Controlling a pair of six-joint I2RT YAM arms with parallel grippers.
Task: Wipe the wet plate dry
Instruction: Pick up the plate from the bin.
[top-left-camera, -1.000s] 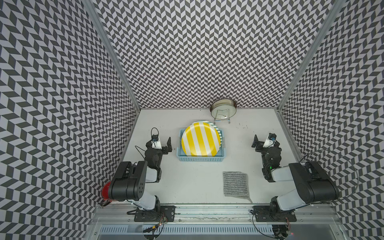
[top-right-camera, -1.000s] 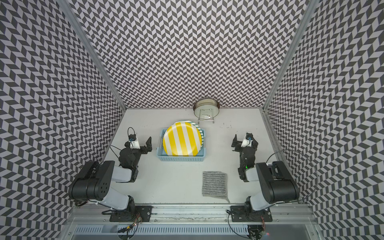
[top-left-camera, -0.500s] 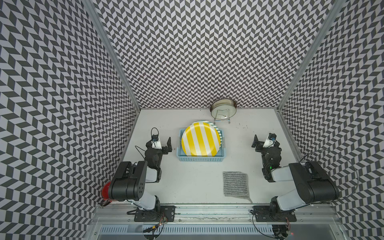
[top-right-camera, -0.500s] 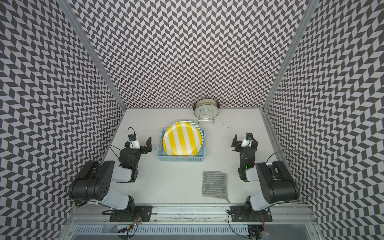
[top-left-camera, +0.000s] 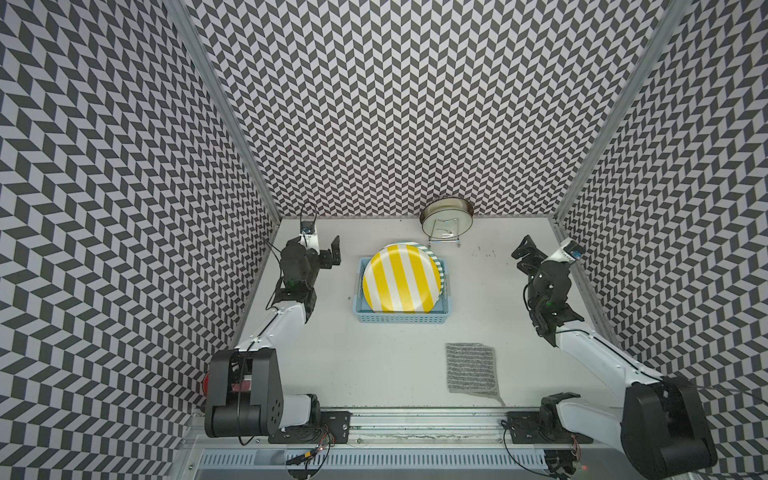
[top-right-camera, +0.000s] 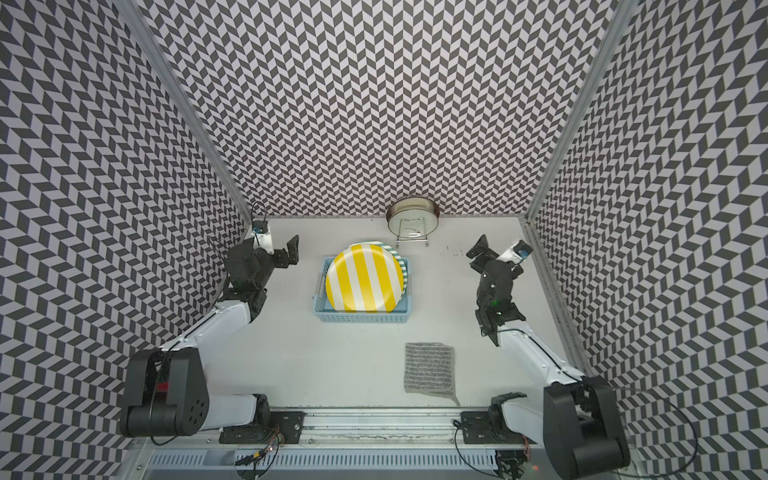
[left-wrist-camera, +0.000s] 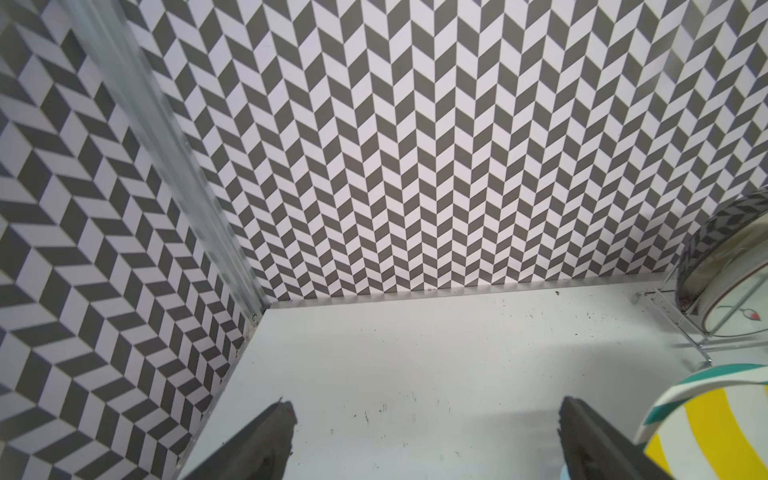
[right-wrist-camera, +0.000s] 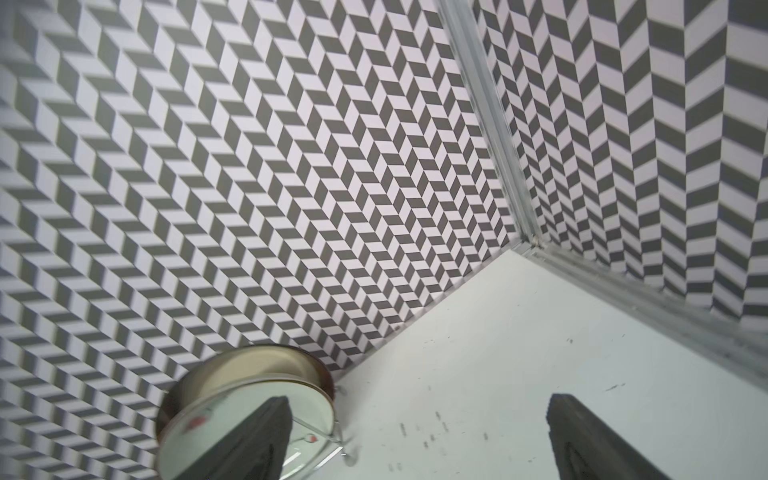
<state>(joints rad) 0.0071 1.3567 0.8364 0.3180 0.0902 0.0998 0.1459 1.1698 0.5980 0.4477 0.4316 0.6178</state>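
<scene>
Currently, plate leans in basket, stripes front-to-back; left end effector, right end effector both spread.

Plate stands tilted in the basket at the centre of the table, with a second plate just behind it. Cloth lies flat, near and right of the basket. Dish rests on a stand, far, against the back wall.

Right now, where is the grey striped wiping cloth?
In both top views the grey striped cloth lies flat on the white table, near its front rail, on the right arm's side, apart from the blue plastic basket behind it.
</scene>
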